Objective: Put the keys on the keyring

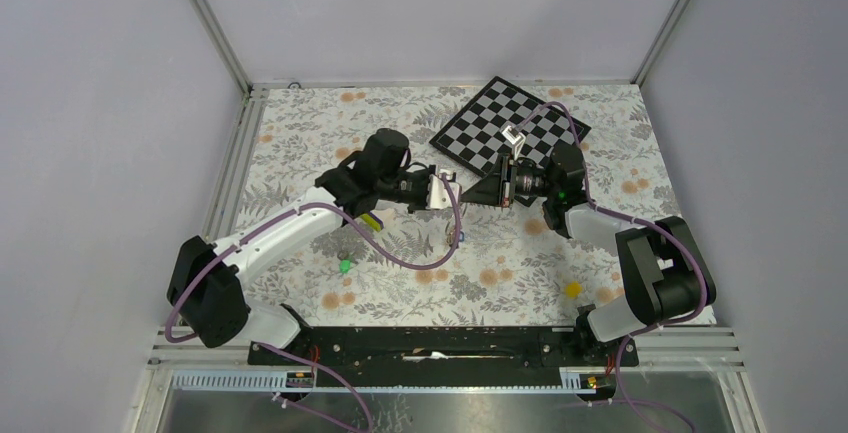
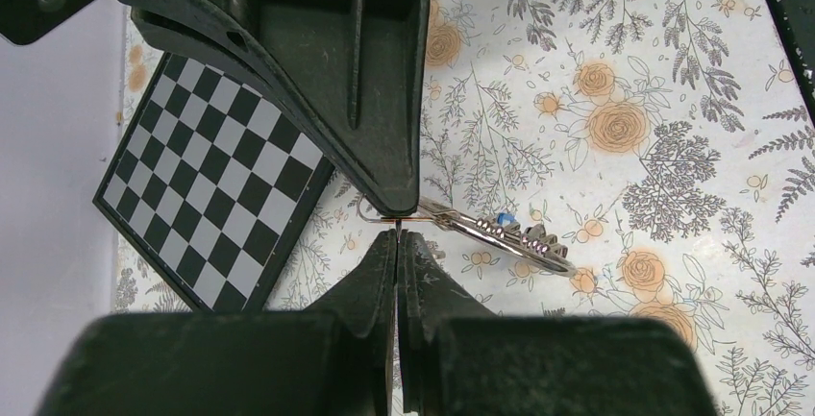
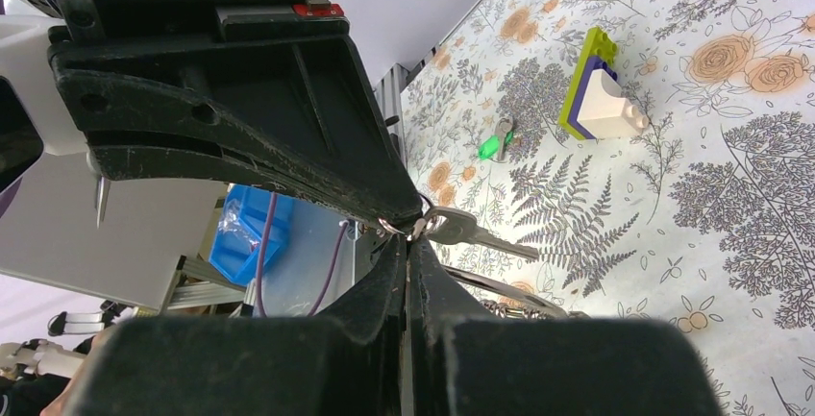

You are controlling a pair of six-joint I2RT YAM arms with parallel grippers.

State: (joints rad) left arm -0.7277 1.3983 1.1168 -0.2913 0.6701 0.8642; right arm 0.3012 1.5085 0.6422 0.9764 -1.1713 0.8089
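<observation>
Threading step, held above the table [image 1: 500, 273]: keyring [image 2: 553, 264] carries at least a blue-headed key [image 2: 502, 218]. Left gripper [image 2: 396, 238] is clamped fully closed on the wire. Right gripper [image 3: 408, 243] is closed too, tip to tip with it; on key or wire, cannot tell. Green key [image 3: 492, 145] lies loose below; adding it probably means freeing one grip.

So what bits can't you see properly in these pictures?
- Left wrist view: the right gripper hides part of the keyring.
- Top view: the keyring is too tiny to spot where the left gripper and right gripper meet.
- Right wrist view: the gripper tips hide part of the keyring.
- Top view: the left arm covers most of the wedge block.
</observation>
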